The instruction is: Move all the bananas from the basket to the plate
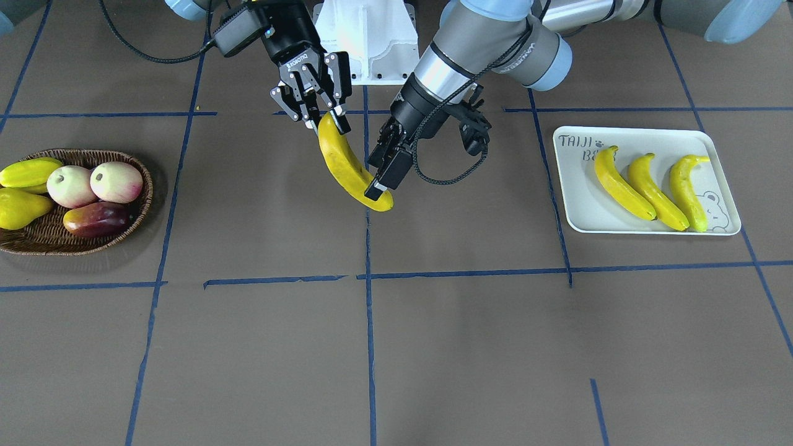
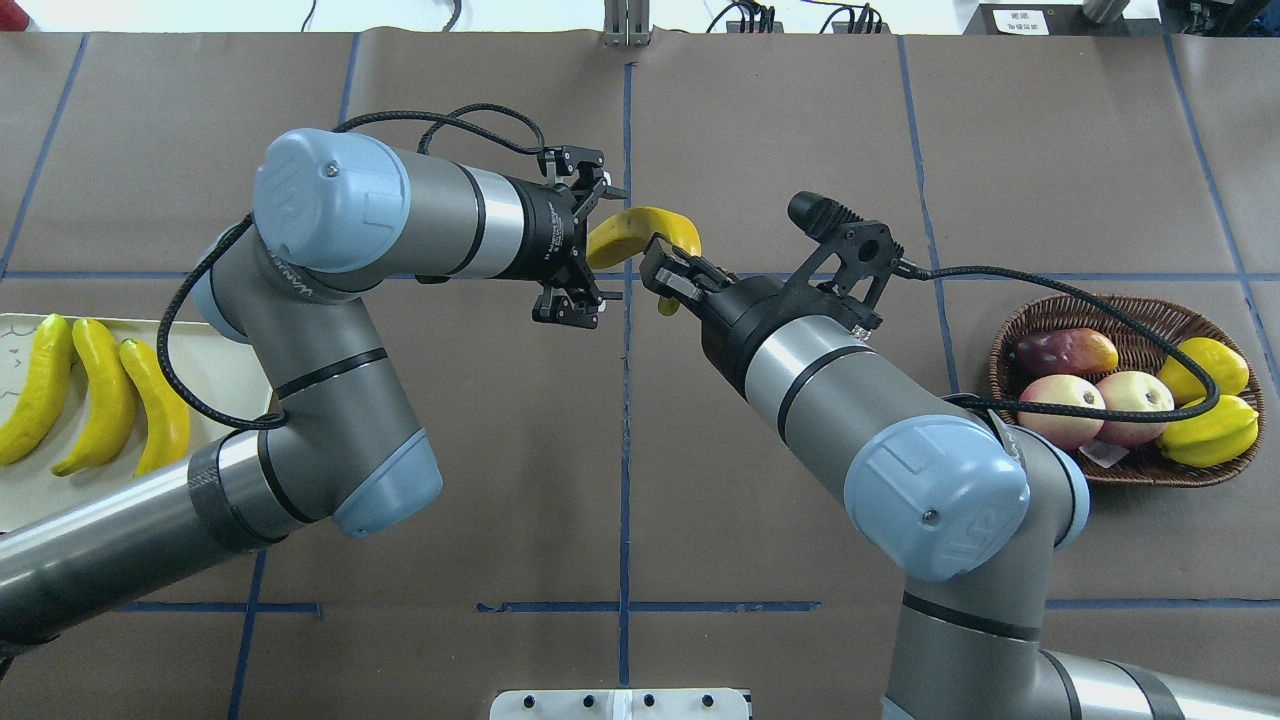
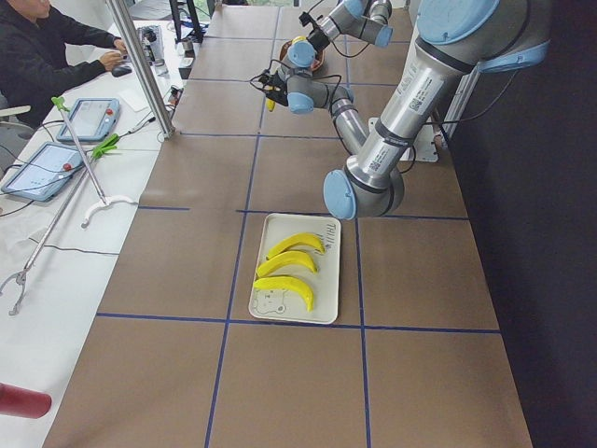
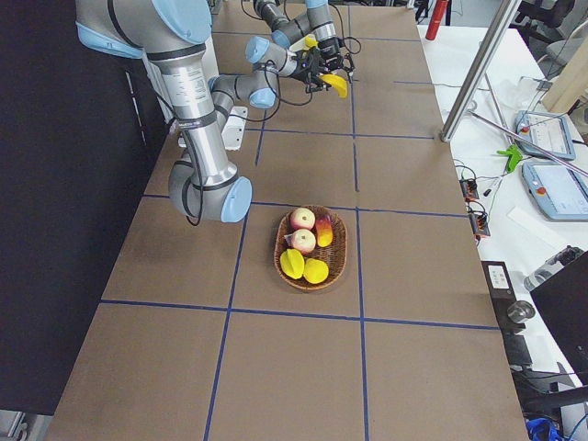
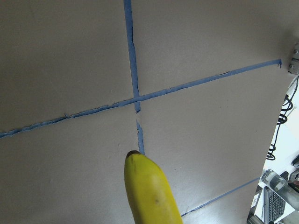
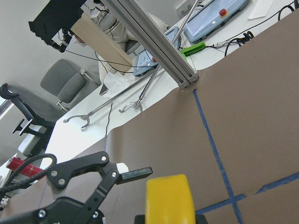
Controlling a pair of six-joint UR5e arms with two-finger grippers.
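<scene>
One yellow banana hangs in the air over the table's middle, between both grippers. My right gripper is shut on its upper end; it also shows in the overhead view. My left gripper is open, with its fingers spread on either side of the banana's other end. Three bananas lie side by side on the white plate. The wicker basket holds no banana.
The basket holds a star fruit, a yellow pear-shaped fruit, two pink-white round fruits and a dark red mango. Blue tape lines cross the brown table. An operator and tablets are beyond the far edge.
</scene>
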